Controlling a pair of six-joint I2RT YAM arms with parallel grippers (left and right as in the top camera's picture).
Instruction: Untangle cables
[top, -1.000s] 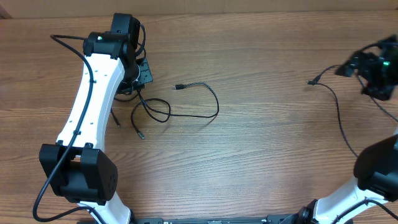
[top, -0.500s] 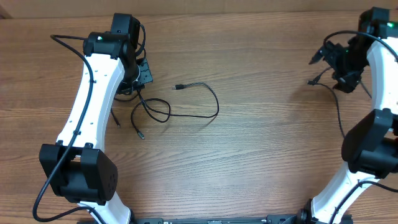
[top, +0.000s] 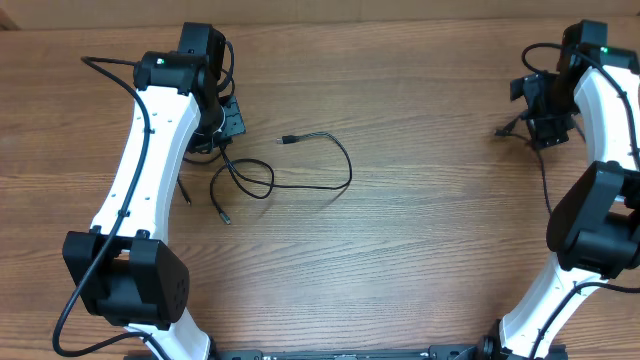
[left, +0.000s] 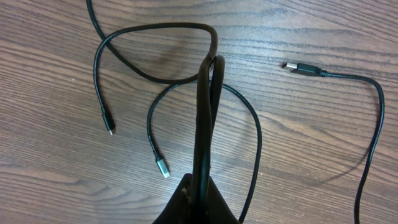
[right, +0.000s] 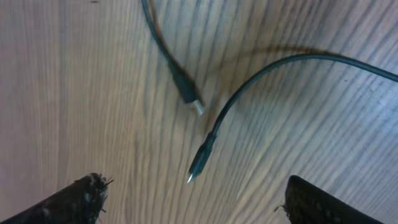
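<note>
Left gripper (left: 199, 208) is pinching a doubled loop of the black cables (left: 202, 118) (the rest is sprawling loose on the worktop (left: 311, 155)), while right gripper (right: 199, 193) is hanging wide open over two plug ends (right: 185, 87).

Overhead shot is bright and even, with soft light from above and no glare on the brown wood-grain table (top: 420, 250). The thin black cords (top: 345, 165) barely throw a shadow. Left wrist cam is crisp, with soft shadows hugging the cords. Right wrist cam is smeary: grain streaked, plug ends soft, the right gripper's black fingertips (right: 81, 196) fuzzy in the bottom corners.
</note>
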